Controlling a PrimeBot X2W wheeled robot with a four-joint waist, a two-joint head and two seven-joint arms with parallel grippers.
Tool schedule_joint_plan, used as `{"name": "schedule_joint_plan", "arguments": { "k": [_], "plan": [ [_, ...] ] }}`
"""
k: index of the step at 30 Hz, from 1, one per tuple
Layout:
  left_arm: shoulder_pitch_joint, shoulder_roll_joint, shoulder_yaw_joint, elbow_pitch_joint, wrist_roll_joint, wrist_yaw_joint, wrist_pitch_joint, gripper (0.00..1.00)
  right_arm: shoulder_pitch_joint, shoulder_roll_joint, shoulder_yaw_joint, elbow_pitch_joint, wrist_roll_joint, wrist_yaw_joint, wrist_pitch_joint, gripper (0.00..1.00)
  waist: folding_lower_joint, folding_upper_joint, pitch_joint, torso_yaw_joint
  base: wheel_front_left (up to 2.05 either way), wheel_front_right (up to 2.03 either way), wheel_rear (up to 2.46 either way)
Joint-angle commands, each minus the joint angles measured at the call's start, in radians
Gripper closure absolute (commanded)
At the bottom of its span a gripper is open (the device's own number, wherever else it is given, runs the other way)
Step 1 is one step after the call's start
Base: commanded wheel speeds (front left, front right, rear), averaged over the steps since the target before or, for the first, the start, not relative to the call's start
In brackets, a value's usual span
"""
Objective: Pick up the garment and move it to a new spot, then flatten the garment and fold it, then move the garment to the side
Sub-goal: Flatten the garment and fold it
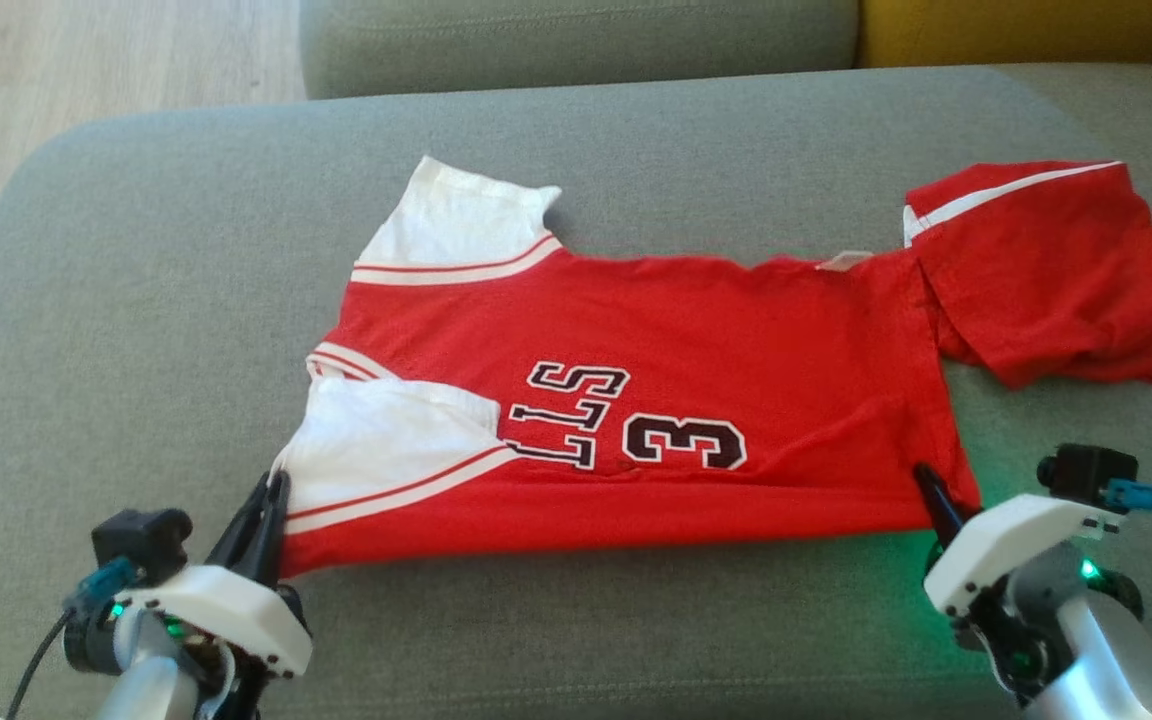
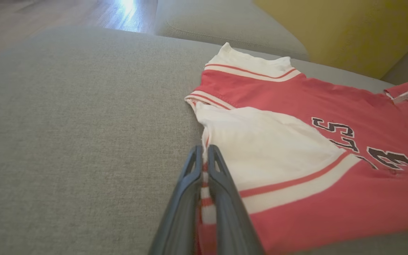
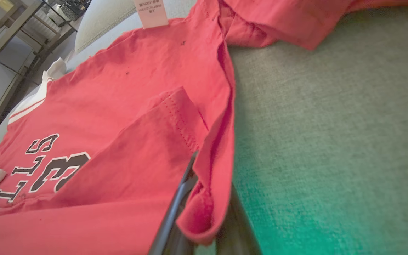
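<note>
Left gripper (image 1: 274, 492) clamping striped corner of red-and-white printed fabric jersey (image 1: 716, 340); right gripper (image 1: 928, 485) pinching red hem corner in its jaws, likely laying folded edge down, about to let go.

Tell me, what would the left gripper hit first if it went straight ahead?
The left gripper is shut on the edge of the shirt; straight on it would plough into the white sleeve first, then probably the cushion, though depth is unclear.
</note>
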Motion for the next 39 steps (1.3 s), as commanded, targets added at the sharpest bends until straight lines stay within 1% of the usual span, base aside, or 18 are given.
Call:
{"name": "schedule_joint_plan", "arguments": {
  "k": [1, 7, 13, 14, 15, 17, 19, 20, 21, 24, 26, 30, 32, 34, 37, 39],
  "plan": [
    [-0.023, 0.042, 0.032, -0.036, -0.009, 0.002, 0.003, 1.00, -0.002, -0.027, 0.003, -0.047, -0.006, -0.001, 0.015, 1.00, 0.0000, 0.0000, -0.004, 0.000, 0.00, 0.00, 0.00],
    [0.034, 0.074, -0.001, -0.103, -0.039, 0.002, 0.083, 1.00, 0.105, -0.040, -0.058, -0.220, -0.036, -0.001, 0.173, 1.00, 0.0000, 0.0000, -0.014, 0.001, 0.00, 0.00, 0.00],
    [0.085, 0.099, -0.048, -0.146, -0.079, 0.002, 0.190, 1.00, 0.187, -0.008, -0.133, -0.352, -0.087, -0.001, 0.286, 1.00, 0.0000, 0.0000, -0.016, 0.006, 0.00, 0.00, 0.00],
    [0.091, 0.102, -0.052, -0.151, -0.086, 0.002, 0.203, 1.00, 0.197, -0.002, -0.143, -0.370, -0.100, -0.001, 0.295, 0.71, 0.0000, 0.0000, -0.016, 0.006, 0.00, 0.00, 0.00],
    [0.095, 0.104, -0.056, -0.156, -0.092, 0.002, 0.213, 1.00, 0.205, 0.006, -0.157, -0.387, -0.114, -0.001, 0.298, 0.00, 0.0000, 0.0000, -0.016, 0.007, 0.00, 0.00, 0.00],
    [0.101, 0.106, -0.060, -0.164, -0.103, 0.002, 0.230, 1.00, 0.214, 0.030, -0.190, -0.415, -0.137, -0.001, 0.302, 0.00, 0.0000, 0.0000, -0.014, 0.009, 0.00, 0.00, 0.00],
    [0.104, 0.107, -0.062, -0.169, -0.108, 0.003, 0.243, 0.52, 0.219, 0.046, -0.206, -0.441, -0.154, -0.001, 0.310, 0.00, 0.0000, 0.0000, -0.012, 0.010, 0.00, 0.00, 0.00],
    [0.104, 0.108, -0.062, -0.173, -0.108, 0.005, 0.246, 0.04, 0.220, 0.052, -0.215, -0.454, -0.163, -0.001, 0.309, 0.00, 0.0000, 0.0000, -0.011, 0.011, 0.00, 0.00, 0.00],
    [0.104, 0.109, -0.063, -0.176, -0.109, 0.006, 0.249, 0.00, 0.219, 0.058, -0.225, -0.467, -0.171, -0.001, 0.304, 0.00, 0.0000, 0.0000, -0.010, 0.012, 0.00, 0.00, 0.00],
    [0.093, 0.110, -0.056, -0.189, -0.111, 0.013, 0.236, 0.00, 0.212, 0.071, -0.245, -0.505, -0.195, -0.001, 0.275, 0.00, 0.0000, 0.0000, -0.005, 0.015, 0.00, 0.00, 0.00],
    [0.079, 0.106, -0.046, -0.204, -0.111, 0.019, 0.206, 0.00, 0.201, 0.076, -0.240, -0.537, -0.205, -0.001, 0.230, 0.00, 0.0000, 0.0000, -0.002, 0.017, 0.00, 0.00, 0.00],
    [0.035, 0.076, -0.007, -0.245, -0.117, 0.038, 0.087, 0.00, 0.185, 0.080, -0.203, -0.593, -0.206, -0.001, 0.117, 0.00, 0.0000, 0.0000, 0.003, 0.020, 0.00, 0.00, 0.00],
    [0.012, 0.054, 0.010, -0.269, -0.124, 0.038, 0.024, 0.00, 0.180, 0.075, -0.180, -0.611, -0.208, -0.001, 0.057, 0.00, 0.0000, 0.0000, 0.004, 0.019, 0.00, 0.00, 0.00],
    [-0.012, 0.033, 0.028, -0.302, -0.128, 0.033, -0.018, 0.00, 0.176, 0.071, -0.156, -0.622, -0.209, -0.001, 0.000, 0.00, 0.0000, 0.0000, 0.008, 0.017, 0.00, 0.00, 0.00],
    [-0.044, 0.012, 0.051, -0.333, -0.112, 0.027, -0.037, 0.00, 0.167, 0.074, -0.135, -0.637, -0.204, -0.001, -0.075, 0.00, 0.0000, 0.0000, 0.017, 0.011, 0.00, 0.00, 0.00],
    [-0.064, 0.003, 0.060, -0.336, -0.104, 0.024, -0.039, 0.00, 0.161, 0.073, -0.124, -0.641, -0.226, -0.001, -0.118, 0.00, 0.0000, 0.0000, 0.027, 0.003, 0.00, 0.00, 0.00]
  ]
}}
